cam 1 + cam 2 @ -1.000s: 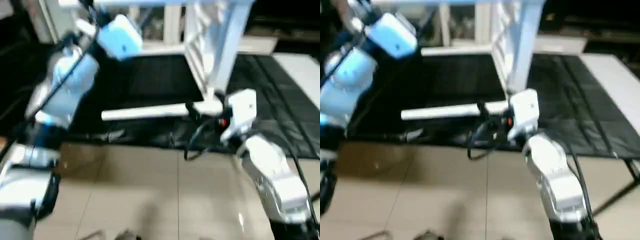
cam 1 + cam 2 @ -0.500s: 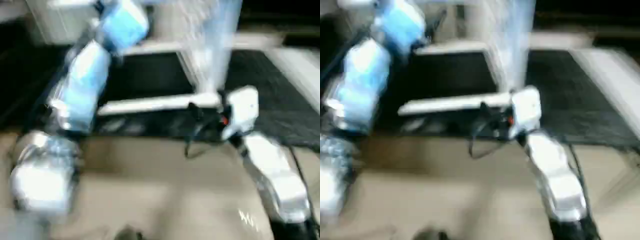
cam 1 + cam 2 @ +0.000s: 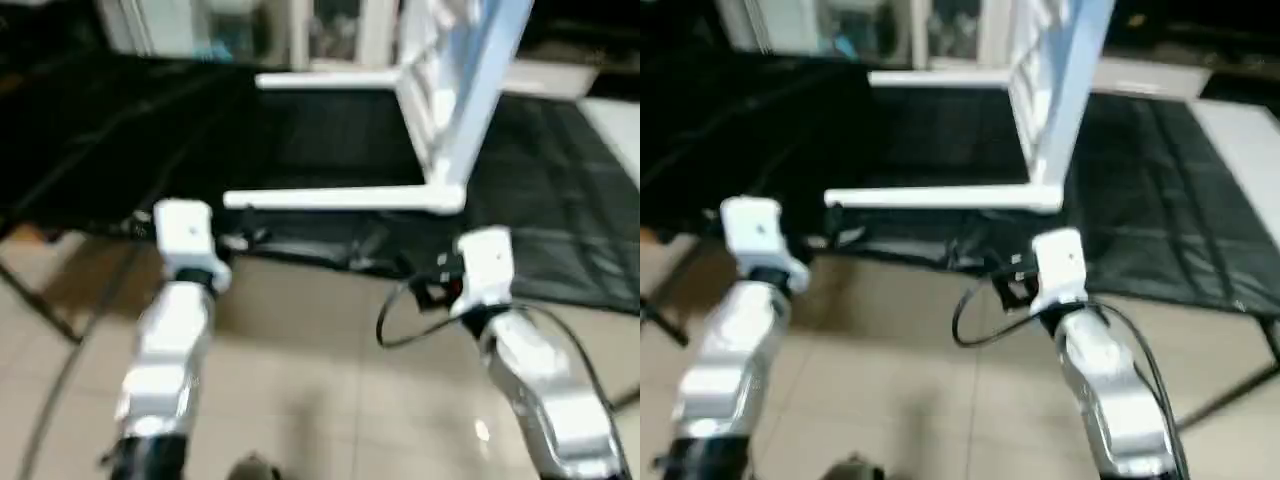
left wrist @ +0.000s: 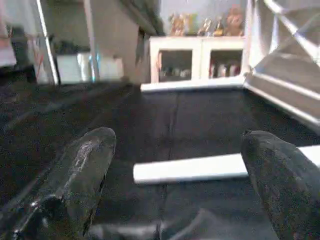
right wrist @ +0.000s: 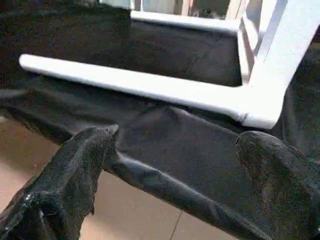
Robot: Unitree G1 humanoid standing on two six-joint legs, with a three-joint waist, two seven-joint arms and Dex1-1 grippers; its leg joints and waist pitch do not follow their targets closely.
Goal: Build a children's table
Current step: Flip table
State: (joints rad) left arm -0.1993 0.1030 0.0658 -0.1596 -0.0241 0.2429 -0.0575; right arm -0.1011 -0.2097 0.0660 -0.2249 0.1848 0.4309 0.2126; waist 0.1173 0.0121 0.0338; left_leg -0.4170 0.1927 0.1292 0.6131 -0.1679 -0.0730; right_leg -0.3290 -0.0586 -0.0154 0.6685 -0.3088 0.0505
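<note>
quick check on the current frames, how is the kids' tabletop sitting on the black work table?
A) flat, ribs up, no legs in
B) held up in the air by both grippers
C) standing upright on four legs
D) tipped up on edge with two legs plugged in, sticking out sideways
D: the tabletop stands on its edge on the black work table, with a near leg and a far leg socketed and lying level; both grippers are off it.
</note>
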